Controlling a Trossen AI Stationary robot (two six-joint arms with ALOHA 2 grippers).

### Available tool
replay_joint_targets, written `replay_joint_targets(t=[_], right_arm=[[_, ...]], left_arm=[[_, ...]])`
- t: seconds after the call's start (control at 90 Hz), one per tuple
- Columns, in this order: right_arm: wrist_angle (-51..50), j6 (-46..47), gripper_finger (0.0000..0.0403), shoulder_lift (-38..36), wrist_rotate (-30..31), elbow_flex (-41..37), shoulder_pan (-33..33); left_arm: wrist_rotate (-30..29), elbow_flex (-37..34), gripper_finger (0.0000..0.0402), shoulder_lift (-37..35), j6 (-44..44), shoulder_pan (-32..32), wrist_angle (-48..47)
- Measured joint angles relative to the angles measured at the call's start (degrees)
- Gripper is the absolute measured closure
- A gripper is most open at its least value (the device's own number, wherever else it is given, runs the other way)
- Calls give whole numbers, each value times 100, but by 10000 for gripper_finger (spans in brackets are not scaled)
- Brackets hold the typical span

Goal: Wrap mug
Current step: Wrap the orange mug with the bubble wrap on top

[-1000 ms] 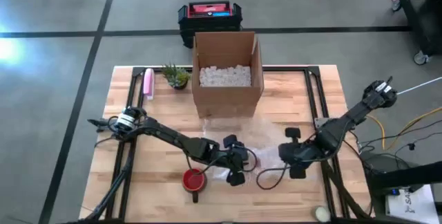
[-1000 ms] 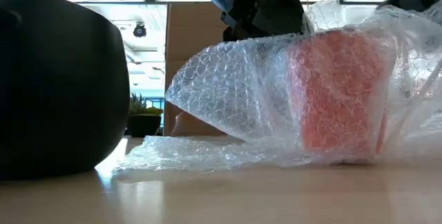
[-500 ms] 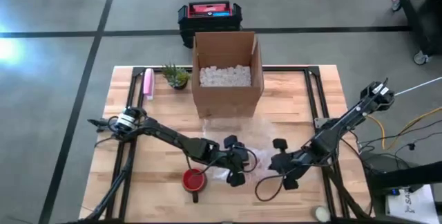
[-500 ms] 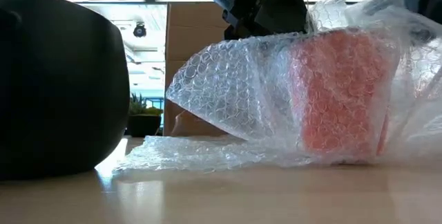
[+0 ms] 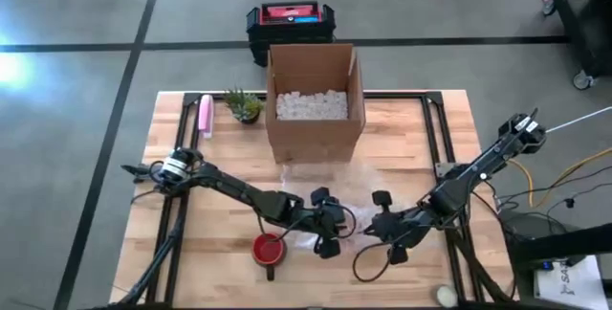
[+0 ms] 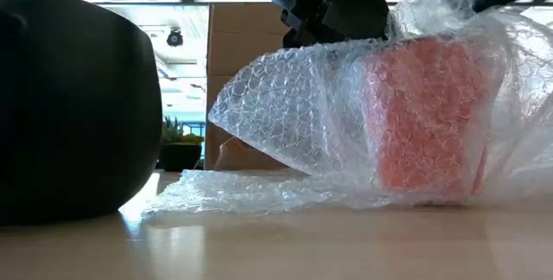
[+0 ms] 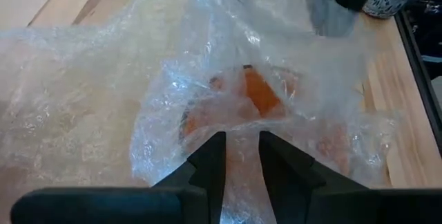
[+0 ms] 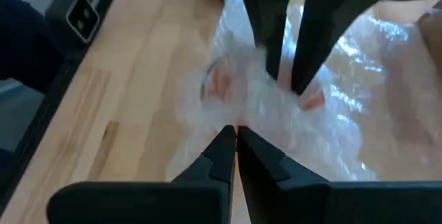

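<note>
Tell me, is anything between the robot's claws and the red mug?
Yes. Bubble wrap is draped over the mug, so it lies between the mug and both the left claw and the right claw. Nothing else visible does.

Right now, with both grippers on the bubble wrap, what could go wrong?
The left gripper is open over the bubble wrap; it may slip or tear. The right gripper, shut on the wrap's edge, pulling across could tip the red mug, which is loosely draped, not yet enclosed.
</note>
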Motion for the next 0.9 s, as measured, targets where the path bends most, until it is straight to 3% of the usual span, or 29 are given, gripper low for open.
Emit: replay_joint_targets(t=[0.411,0.689,0.9], right_arm=[[132,-473,401,113,4,276,-200],[-41,-1013,401,1393,-33,828,-507],[-1016,-1404,401,2349,-61,1739,-546]], left_arm=[[39,0,326,-4,2,-9,79],[114,-15,326,-7,8,-9,-44],[210,-20,326,-226,-170,-26,-178]])
